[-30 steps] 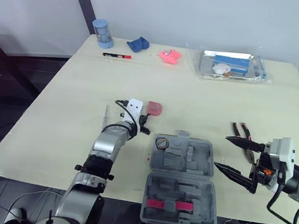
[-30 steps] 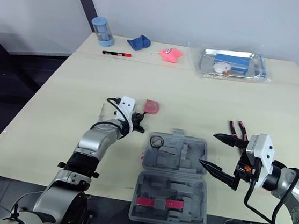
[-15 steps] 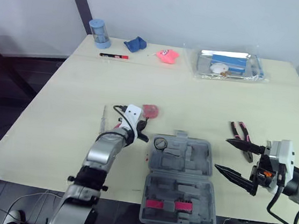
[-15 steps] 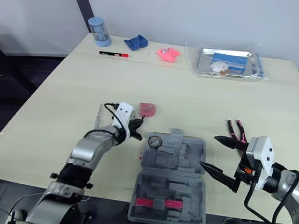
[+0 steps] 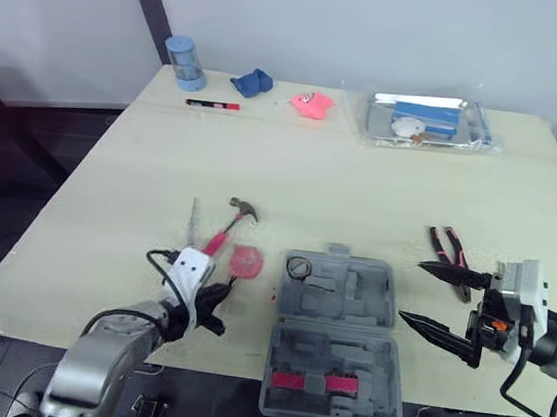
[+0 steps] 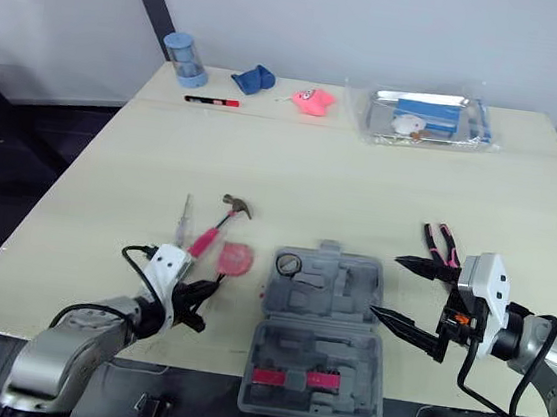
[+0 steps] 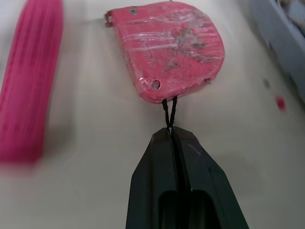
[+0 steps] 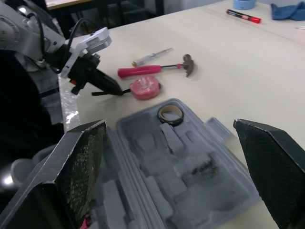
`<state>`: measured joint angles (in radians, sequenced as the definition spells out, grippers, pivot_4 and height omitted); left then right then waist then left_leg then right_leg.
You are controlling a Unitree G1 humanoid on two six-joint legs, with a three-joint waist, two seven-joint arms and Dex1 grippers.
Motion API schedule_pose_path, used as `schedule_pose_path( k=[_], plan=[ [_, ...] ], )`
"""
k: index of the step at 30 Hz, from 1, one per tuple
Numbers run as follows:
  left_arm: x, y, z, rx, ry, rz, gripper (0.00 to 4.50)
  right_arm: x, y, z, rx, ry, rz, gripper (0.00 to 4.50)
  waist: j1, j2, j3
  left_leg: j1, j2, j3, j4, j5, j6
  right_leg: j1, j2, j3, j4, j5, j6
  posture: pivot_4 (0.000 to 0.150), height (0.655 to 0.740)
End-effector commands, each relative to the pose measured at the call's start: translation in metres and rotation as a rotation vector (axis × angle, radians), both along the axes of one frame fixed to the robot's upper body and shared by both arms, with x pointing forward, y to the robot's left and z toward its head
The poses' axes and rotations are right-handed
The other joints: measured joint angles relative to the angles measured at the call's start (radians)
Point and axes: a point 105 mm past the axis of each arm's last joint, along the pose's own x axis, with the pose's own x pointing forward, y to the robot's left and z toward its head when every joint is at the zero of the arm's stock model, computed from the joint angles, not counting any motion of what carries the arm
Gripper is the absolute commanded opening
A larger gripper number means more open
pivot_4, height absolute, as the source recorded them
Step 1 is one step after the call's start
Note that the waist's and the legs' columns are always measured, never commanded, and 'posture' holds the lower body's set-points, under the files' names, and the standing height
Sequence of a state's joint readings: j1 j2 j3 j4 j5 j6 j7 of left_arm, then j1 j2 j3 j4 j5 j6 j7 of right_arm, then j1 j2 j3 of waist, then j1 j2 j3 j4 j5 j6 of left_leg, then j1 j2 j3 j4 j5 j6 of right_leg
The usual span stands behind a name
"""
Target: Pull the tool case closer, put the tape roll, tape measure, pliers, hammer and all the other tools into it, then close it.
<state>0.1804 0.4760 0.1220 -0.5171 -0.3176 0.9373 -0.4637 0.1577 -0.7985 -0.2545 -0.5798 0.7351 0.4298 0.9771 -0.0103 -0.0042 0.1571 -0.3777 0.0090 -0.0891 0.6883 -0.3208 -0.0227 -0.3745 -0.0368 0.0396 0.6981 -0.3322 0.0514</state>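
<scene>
The grey tool case (image 5: 336,338) lies open near the table's front edge, with the tape roll (image 5: 299,266) in its far left pocket. Just left of it lies the pink tape measure (image 5: 245,260). My left gripper (image 5: 218,296) sits nearer than the tape measure, shut on its black cord (image 7: 168,110). Beyond the tape measure lie a pink-handled hammer (image 5: 229,225) and a slim screwdriver (image 5: 193,221). The pliers (image 5: 447,245) rest to the right of the case. My right gripper (image 5: 412,290) hovers at the case's right edge, fingers (image 8: 81,162) wide open and holding nothing.
Along the far edge stand a blue cylinder (image 5: 182,62), a red marker (image 5: 213,104), a blue cloth (image 5: 254,82), a pink toy (image 5: 312,104) and a clear bag of items (image 5: 426,122). Two red strips (image 5: 314,382) sit in the case's near half.
My left arm has drawn back toward the front edge, dragging the tape measure nearer and leftward by its cord. The hammer, earlier hidden by the arm, now shows. The right gripper has hardly moved.
</scene>
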Motion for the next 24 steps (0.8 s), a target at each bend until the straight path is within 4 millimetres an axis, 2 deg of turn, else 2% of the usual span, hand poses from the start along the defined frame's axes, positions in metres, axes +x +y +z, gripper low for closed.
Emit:
schedule_pose_path(
  k=[1, 4, 11, 21, 22, 23, 24],
  plan=[
    [-0.013, 0.003, 0.008, 0.002, -0.005, -0.002, 0.03, -0.007, 0.005, 0.01, -0.009, -0.028, 0.052, 4.5, 0.0, 0.0, 0.0, 0.0, 0.0, 0.0, 0.0, 0.0, 0.0, 0.0, 0.0, 0.0, 0.0, 0.0, 0.0, 0.15, 0.74],
    [-0.02, 0.006, 0.003, 0.007, 0.011, 0.01, 0.03, -0.008, 0.008, 0.01, -0.013, -0.027, 0.08, 4.5, -0.003, 0.0, 0.0, 0.0, 0.0, 0.001, 0.0, 0.0, 0.0, 0.0, 0.0, 0.001, -0.001, 0.0, 0.0, 0.15, 0.74],
    [-0.021, 0.007, 0.004, 0.002, 0.004, 0.013, 0.03, -0.013, 0.014, 0.012, -0.034, -0.041, 0.145, 4.5, -0.002, 0.0, 0.0, 0.0, 0.0, 0.0, -0.001, -0.001, 0.001, 0.0, 0.0, 0.0, -0.001, 0.0, 0.0, 0.15, 0.74],
    [-0.022, 0.0, 0.031, -0.039, -0.03, -0.02, 0.03, -0.016, 0.017, 0.009, -0.051, -0.042, 0.192, 4.5, -0.003, 0.0, 0.0, 0.0, 0.0, 0.0, -0.001, 0.0, 0.001, 0.0, 0.0, 0.0, -0.001, 0.0, 0.0, 0.15, 0.74],
    [-0.023, 0.001, 0.033, -0.039, -0.03, -0.025, 0.56, -0.016, 0.017, 0.009, -0.051, -0.042, 0.193, 4.5, -0.003, 0.0, 0.0, 0.0, 0.0, 0.0, -0.001, 0.0, 0.0, 0.0, 0.0, 0.0, -0.001, 0.0, 0.0, 0.15, 0.74],
    [-0.024, 0.003, 0.036, -0.037, -0.032, -0.025, 0.67, -0.016, 0.017, 0.009, -0.051, -0.043, 0.194, 4.5, -0.003, 0.0, 0.0, 0.0, 0.0, 0.0, -0.001, 0.0, 0.0, 0.0, 0.0, 0.0, -0.001, 0.0, 0.0, 0.15, 0.74],
    [-0.024, 0.005, 0.038, -0.034, -0.035, -0.026, 1.1, -0.016, 0.017, 0.009, -0.051, -0.044, 0.194, 4.5, -0.003, 0.0, 0.0, 0.0, 0.0, 0.0, -0.001, 0.0, 0.0, 0.0, 0.0, 0.0, -0.001, 0.0, 0.0, 0.15, 0.74]
  ],
)
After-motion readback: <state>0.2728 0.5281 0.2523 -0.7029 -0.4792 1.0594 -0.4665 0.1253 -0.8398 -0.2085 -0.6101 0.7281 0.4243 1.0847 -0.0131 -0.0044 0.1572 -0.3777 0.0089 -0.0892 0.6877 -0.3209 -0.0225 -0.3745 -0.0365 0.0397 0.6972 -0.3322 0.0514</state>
